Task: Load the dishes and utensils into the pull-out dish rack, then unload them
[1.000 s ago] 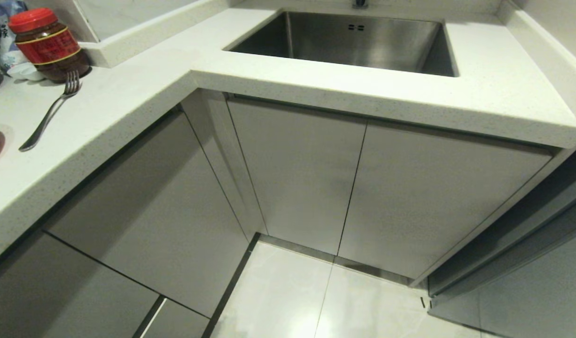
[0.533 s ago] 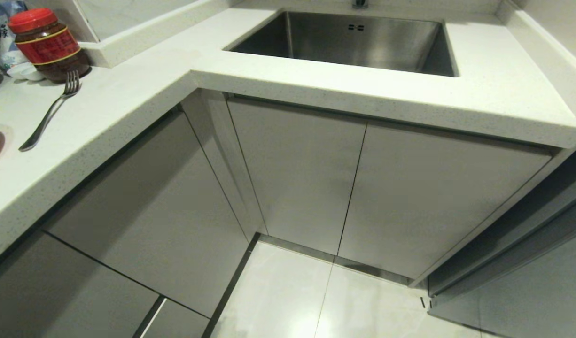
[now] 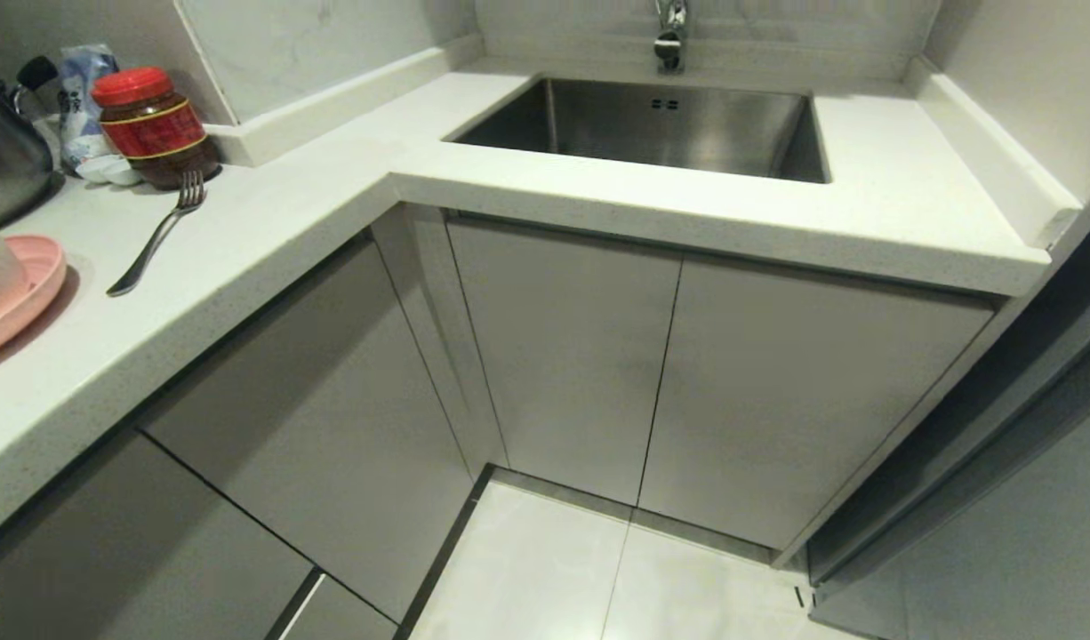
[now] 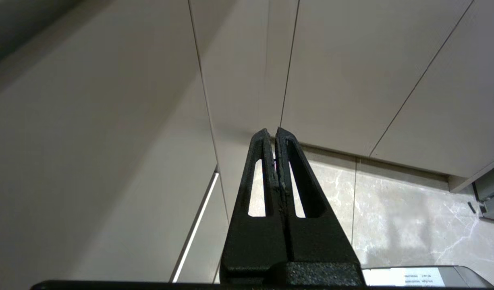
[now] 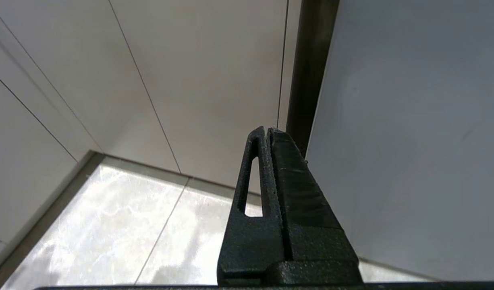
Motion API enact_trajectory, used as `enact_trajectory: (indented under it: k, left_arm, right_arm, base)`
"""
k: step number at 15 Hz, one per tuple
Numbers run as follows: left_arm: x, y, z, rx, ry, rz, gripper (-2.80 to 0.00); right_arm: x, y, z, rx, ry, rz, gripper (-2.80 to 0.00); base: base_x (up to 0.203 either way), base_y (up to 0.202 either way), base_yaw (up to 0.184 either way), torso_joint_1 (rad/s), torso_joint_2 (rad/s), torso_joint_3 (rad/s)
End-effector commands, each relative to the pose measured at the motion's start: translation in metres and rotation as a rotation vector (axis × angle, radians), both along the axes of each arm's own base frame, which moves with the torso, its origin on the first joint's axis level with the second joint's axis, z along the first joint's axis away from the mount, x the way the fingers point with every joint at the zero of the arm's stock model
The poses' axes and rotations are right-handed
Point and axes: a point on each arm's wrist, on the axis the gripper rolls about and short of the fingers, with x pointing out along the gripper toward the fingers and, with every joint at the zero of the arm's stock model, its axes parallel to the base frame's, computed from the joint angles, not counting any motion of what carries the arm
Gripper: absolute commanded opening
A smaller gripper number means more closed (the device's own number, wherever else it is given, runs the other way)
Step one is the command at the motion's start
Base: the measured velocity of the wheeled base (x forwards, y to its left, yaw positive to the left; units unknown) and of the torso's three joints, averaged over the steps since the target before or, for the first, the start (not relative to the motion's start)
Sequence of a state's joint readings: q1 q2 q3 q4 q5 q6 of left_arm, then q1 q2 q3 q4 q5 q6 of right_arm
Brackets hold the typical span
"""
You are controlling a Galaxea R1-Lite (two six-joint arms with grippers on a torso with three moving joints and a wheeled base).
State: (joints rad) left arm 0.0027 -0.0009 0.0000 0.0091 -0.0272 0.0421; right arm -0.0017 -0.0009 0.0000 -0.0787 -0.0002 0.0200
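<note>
Right now my fork (image 3: pixel 154 242) lies lengthwise on the counter (image 3: pixel 269 222), up left, nearer my left pincer (image 4: pixel 275 131); both pincers closed, empty.

White speckled L-shaped countertop (image 3: pixel 598 191), inset steel sink (image 3: pixel 652 133) — chrome tap (image 3: pixel 670 36) above, flat grey cabinet doors (image 3: pixel 563 356) below, glossy pale marble floor tiles (image 3: pixel 545 578), pale wall panels (image 3: pixel 323 44).

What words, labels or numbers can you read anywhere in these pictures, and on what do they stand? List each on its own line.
None can be read.
Red-lidded jar: red label with gold bands, its print too small to read.
Blue-and-white packet behind the jar: markings blurred.
White sticker at the edge of the left wrist view: lines of print, too small to read.
</note>
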Motion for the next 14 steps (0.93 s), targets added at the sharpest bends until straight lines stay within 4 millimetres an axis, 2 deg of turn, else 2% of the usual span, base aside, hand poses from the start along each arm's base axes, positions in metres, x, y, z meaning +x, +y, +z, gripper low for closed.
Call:
enact_trajectory:
  k: [1,14]
  left_arm:
    - [0.0001,0.0000,0.0001,0.001,0.004,-0.002,-2.80]
    - [0.0001,0.0000,0.0000,0.001,0.006,-0.003,-2.80]
  right_arm:
    - [0.0021,0.0000,-0.0071,0.000,0.026,0.000,-2.80]
    - [0.0021,0.0000,-0.0071,0.000,0.026,0.000,-2.80]
  base:
    - [0.000,0.000,0.000,0.005,0.00,0.195]
    - [0.000,0.000,0.000,0.002,0.00,0.203]
